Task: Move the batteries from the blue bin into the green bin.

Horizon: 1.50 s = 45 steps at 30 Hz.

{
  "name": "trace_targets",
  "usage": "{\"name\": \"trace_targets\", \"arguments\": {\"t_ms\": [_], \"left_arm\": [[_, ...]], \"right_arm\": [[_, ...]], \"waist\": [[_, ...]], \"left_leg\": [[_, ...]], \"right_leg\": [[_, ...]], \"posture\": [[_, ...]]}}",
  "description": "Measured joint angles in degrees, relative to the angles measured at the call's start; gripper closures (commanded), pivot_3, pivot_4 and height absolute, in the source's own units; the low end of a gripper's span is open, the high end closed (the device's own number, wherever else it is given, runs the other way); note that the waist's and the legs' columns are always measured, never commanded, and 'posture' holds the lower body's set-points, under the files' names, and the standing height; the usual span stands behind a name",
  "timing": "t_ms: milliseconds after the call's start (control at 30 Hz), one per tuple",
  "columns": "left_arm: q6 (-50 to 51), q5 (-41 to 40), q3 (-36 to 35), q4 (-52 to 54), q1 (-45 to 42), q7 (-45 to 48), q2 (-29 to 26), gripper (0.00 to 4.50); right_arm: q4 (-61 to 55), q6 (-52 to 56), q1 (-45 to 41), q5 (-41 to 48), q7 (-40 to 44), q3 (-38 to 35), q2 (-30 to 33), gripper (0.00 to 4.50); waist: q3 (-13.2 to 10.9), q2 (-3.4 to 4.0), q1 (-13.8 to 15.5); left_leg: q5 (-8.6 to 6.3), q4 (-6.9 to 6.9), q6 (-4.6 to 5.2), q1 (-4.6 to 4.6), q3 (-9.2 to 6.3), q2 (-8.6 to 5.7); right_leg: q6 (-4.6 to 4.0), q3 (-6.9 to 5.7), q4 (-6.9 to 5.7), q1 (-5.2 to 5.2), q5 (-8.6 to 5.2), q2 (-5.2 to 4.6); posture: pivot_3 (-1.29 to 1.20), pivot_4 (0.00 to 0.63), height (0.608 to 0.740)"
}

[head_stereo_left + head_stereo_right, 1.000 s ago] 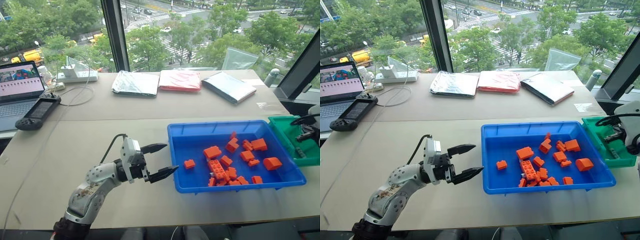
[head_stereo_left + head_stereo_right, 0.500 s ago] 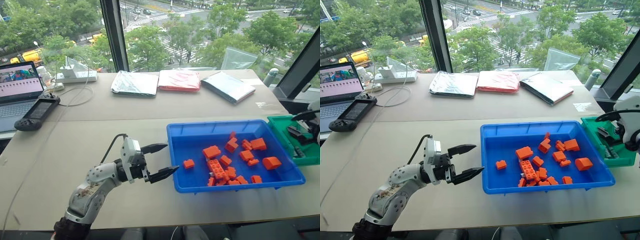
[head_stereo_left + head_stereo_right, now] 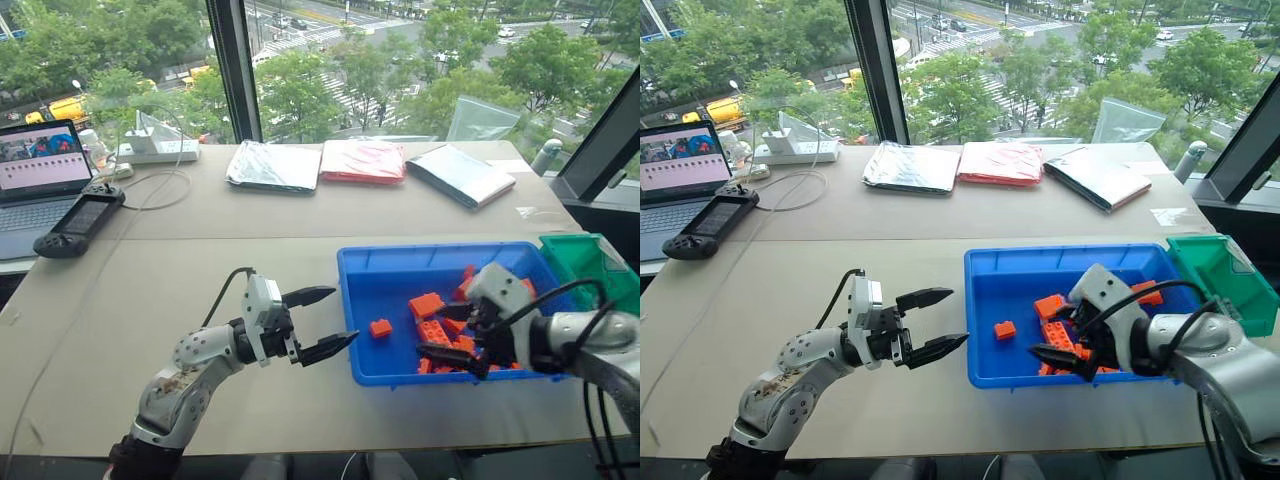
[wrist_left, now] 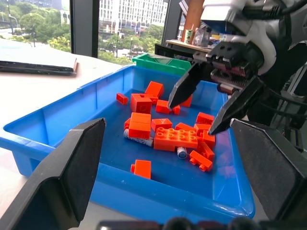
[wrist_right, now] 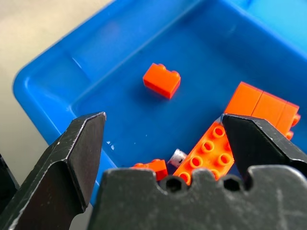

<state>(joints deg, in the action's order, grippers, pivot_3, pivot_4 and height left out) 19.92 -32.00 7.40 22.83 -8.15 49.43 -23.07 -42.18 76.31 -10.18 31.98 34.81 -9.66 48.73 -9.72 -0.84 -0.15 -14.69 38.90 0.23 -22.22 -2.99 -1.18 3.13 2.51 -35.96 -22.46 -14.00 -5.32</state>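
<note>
A beige table (image 3: pixel 200 250) is seen. On it are set the blue bin (image 3: pixel 370 262), green bin (image 3: pixel 575 255), laptop (image 3: pixel 35 175), handheld controller (image 3: pixel 80 220) and three folded cloths (image 3: pixel 365 160).

From the two head cameras we look forward and down over the table (image 3: pixel 150 290) toward the windows, both sharing almost the same wide scene. The left wrist camera sits low beside the blue bin (image 4: pixel 57 120), facing across it toward the green bin (image 4: pixel 160 62). The right wrist camera looks steeply down, very close, into that same blue bin's near corner.
</note>
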Motion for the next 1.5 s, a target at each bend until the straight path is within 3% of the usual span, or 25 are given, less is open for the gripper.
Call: {"name": "trace_targets", "arguments": {"t_ms": [467, 567, 800, 1167, 1500], "left_arm": [[0.3, -0.9, -0.1, 0.0, 0.0, 0.1, -0.5, 0.00], [0.3, -0.9, -0.1, 0.0, 0.0, 0.1, -0.5, 0.00], [0.3, -0.9, -0.1, 0.0, 0.0, 0.1, -0.5, 0.00], [0.3, -1.0, -0.1, 0.0, 0.0, 0.0, -0.5, 0.00], [0.6, -1.4, -0.1, 0.0, -0.5, 0.1, -0.8, 0.00]], "right_arm": [[-1.1, 5.2, 1.5, -2.1, -10.7, 0.9, -6.4, 0.03], [-0.7, 5.3, 1.5, -2.4, -11.6, 1.2, -6.9, 0.63], [-0.1, 5.3, 1.4, -2.5, -12.4, 2.1, -7.3, 3.03], [0.3, 5.3, 1.0, -2.6, -12.4, 1.9, -7.2, 3.06], [0.4, 7.3, 1.2, 3.0, -2.3, -20.2, 3.7, 3.06]], "waist": [[0.0, -0.08, -0.1], [0.0, -0.08, -0.1], [0.0, -0.08, -0.1], [0.0, -0.08, -0.1], [0.0, -0.09, 0.1]], "left_leg": [[0.00, -0.01, 0.00, 0.01, 0.00, 0.02], [0.00, -0.02, 0.00, -0.01, -0.01, 0.01], [0.00, -0.03, 0.00, -0.01, -0.01, 0.01], [0.00, -0.04, 0.00, -0.01, 0.00, 0.01], [0.00, -0.05, 0.01, -0.06, 0.08, 0.01]], "right_leg": [[0.00, -0.01, 0.00, 0.01, 0.00, 0.04], [0.00, -0.02, 0.02, 0.00, 0.00, 0.02], [0.00, -0.02, 0.03, -0.01, -0.01, 0.02], [0.00, -0.01, 0.03, -0.01, -0.01, 0.02], [-0.01, -0.04, 0.06, -0.02, -0.01, 0.02]], "posture": [[0.00, 0.150, 0.740], [0.00, 0.150, 0.740], [0.00, 0.150, 0.740], [0.00, 0.150, 0.740], [0.00, 0.150, 0.740]]}}
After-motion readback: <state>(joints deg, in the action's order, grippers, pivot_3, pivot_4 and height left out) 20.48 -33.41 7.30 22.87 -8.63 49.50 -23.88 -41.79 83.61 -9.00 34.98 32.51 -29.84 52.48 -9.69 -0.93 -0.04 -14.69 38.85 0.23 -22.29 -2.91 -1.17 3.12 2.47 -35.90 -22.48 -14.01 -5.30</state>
